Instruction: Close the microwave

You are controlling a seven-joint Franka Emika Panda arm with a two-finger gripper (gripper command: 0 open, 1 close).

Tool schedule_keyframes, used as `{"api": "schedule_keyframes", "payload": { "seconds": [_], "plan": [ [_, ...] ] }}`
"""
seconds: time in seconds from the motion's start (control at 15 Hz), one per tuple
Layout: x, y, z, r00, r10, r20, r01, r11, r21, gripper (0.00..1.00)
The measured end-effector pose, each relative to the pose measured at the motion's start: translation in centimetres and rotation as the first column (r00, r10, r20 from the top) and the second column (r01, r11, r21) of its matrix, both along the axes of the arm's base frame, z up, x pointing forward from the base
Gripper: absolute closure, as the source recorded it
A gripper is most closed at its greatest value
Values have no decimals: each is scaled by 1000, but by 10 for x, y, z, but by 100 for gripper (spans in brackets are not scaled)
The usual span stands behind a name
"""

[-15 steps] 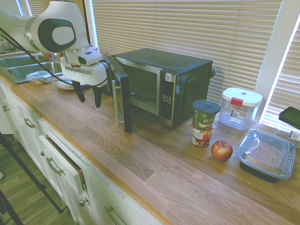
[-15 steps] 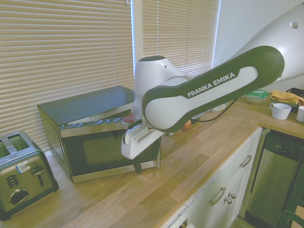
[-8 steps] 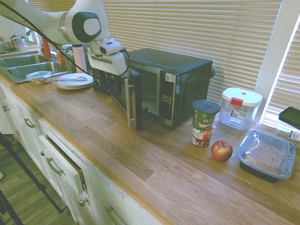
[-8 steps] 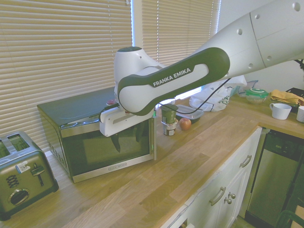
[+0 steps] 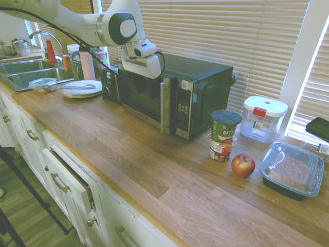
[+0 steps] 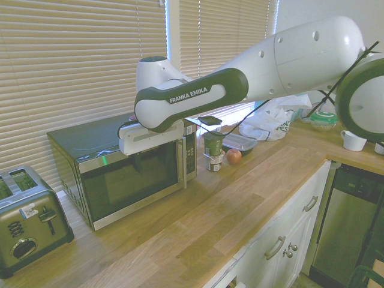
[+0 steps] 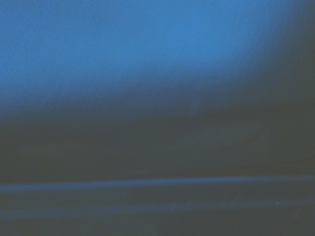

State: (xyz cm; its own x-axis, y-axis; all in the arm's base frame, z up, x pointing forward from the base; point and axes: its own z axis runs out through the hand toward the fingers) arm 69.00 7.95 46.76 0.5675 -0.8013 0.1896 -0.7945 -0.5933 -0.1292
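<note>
Swinging inward, the door [image 6: 129, 183] now looks nearly closed; weak end effector [image 5: 144, 77] pressure could leave it unlatched. Fingers' state: cannot tell.

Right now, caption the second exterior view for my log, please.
Franka arm at the front of the microwave, toaster alongside.

"FRANKA EMIKA" runs in pale capitals along the dark green panel of the robot arm [image 6: 198, 99], at the upper center of the second exterior view. "OAT" heads the lettering on the green cup [image 5: 225, 128], right of center in the first exterior view, where the rest of its print is too small to read. Markings on the keypad [image 5: 183, 109] of the microwave [image 5: 205, 77], near the center of that frame, are too small to read.
</note>
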Motion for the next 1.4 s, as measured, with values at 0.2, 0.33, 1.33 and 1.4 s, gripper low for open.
{"api": "schedule_keyframes", "payload": {
  "seconds": [0.2,0.33,1.33,1.4],
  "plan": [
    [16,2,3,1000,27,1,-27,1000,-14,0],
    [21,2,4,1000,24,-1,-24,1000,1,0],
    [-159,-97,-36,976,97,-194,-72,989,132,0],
    [-175,-98,-45,973,105,-207,-78,988,135,0]
  ]
}}
